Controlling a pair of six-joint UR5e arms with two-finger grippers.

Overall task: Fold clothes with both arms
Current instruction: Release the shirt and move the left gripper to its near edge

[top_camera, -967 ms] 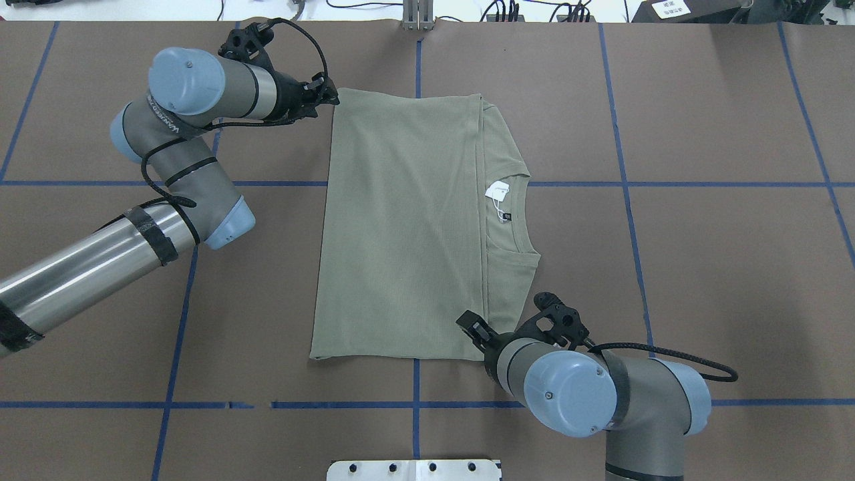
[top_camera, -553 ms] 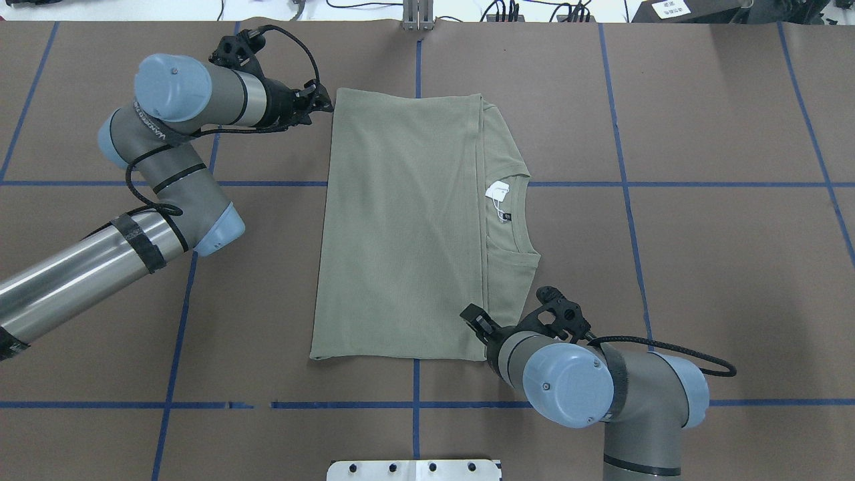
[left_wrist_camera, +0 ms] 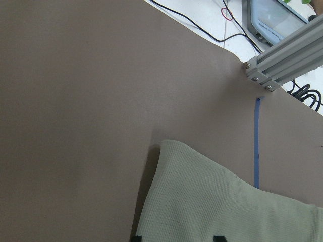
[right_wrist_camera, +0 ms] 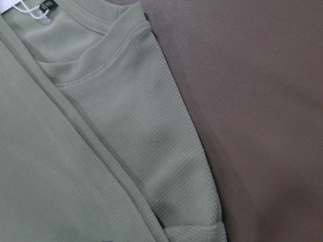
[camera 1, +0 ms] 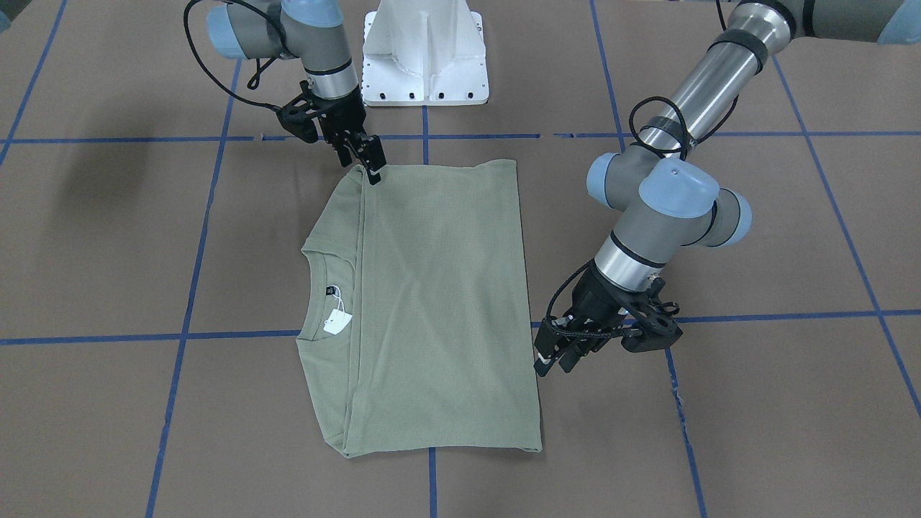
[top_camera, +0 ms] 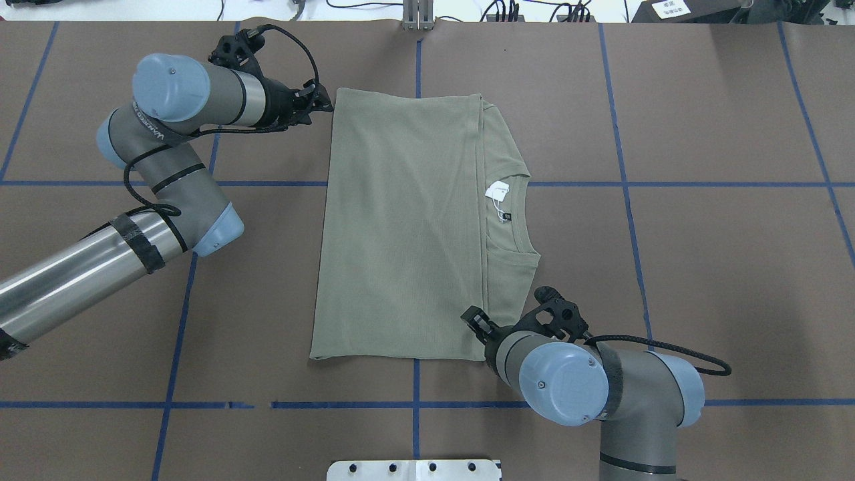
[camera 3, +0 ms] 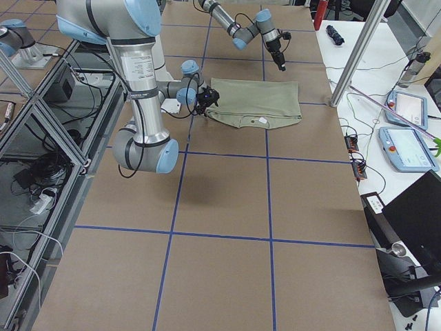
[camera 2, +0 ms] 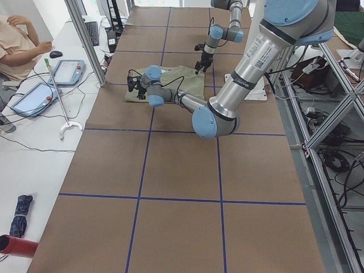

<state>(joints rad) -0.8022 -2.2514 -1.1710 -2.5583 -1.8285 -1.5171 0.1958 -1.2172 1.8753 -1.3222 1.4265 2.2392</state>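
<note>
Seen from across the brown tabletop (camera 1: 755, 403) with its blue tape lines (camera 1: 777, 316), the pale sage-green long-sleeved knit shirt (camera 1: 439, 302) lies flat at the middle. It is folded to a rectangle, its round neck (camera 1: 308, 288) and white hang tag (camera 1: 337, 321) left bare on my right. My right fingers (camera 1: 367, 162) stand at the shirt's corner nearest the white metal pedestal (camera 1: 424, 50); they are open, not pinching the cloth. My left fingers (camera 1: 552, 357) hang lifted beside the opposite long edge, off the cloth. From overhead the change shows: a second ago my left fingers overlapped the shirt's far left corner, and now they have drawn back to sit just beside it. My right fingers have barely shifted, and the shirt lies as it did. The view from my left end adds a person (camera 2: 17, 45) seated at a white side bench (camera 2: 34, 131), seen in no other view. The view from my right end shows my left fingers raised over the tabletop, beyond the shirt. My left wrist camera alone settles their state: two black tips (left_wrist_camera: 217, 238) at the lower edge stand well apart, released, with the shirt's corner flat on the tabletop before them. My right wrist camera shows only ribbed cloth, the fold line and the neck, with no fingertips in view.
</note>
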